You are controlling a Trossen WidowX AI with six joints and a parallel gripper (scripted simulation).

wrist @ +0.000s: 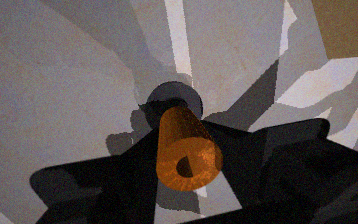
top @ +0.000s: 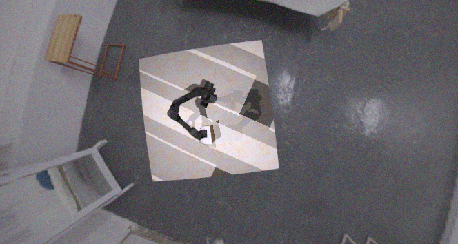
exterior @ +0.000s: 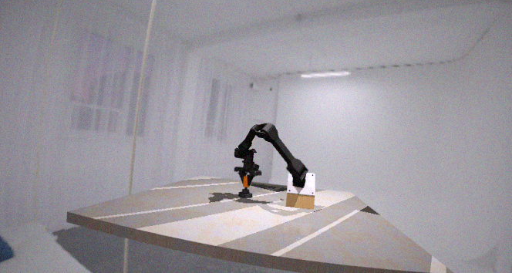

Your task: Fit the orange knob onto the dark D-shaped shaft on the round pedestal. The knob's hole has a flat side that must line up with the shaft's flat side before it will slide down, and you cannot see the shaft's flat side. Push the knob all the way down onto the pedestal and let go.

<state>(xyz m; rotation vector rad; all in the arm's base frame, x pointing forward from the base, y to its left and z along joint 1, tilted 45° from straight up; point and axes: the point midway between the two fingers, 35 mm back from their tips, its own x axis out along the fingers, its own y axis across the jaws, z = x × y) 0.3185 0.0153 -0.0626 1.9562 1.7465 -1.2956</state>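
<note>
Already the claw [top: 211, 101] [exterior: 245, 180] [wrist: 179, 128] grips the orange knob [exterior: 245, 181] [wrist: 190, 164], upright above the round pedestal [exterior: 245, 195] [wrist: 187, 95], which lies toward twelve o'clock in the wrist view. Grasping looks done; I judge that aligning, pushing down fully and letting go remain.

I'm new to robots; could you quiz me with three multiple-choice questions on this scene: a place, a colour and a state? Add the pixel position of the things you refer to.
1. Where is the round pedestal [exterior: 245, 195] [wrist: 166, 92]?
A) on the floor
B) on the table [top: 172, 162] [exterior: 185, 231]
C) on the bed

2. What colour is the knob [exterior: 245, 181] [wrist: 190, 172]?
A) orange
B) green
C) white

3. How is the gripper [top: 211, 99] [exterior: 245, 182] [wrist: 179, 128]?
A) wide open, holding nothing
B) shut on nothing
C) shut on the knob

Key:
1 B: the exterior view shows it standing there.
2 A: the wrist view shows its orange end.
3 C: the fingers flank the knob, gripping it.
</note>
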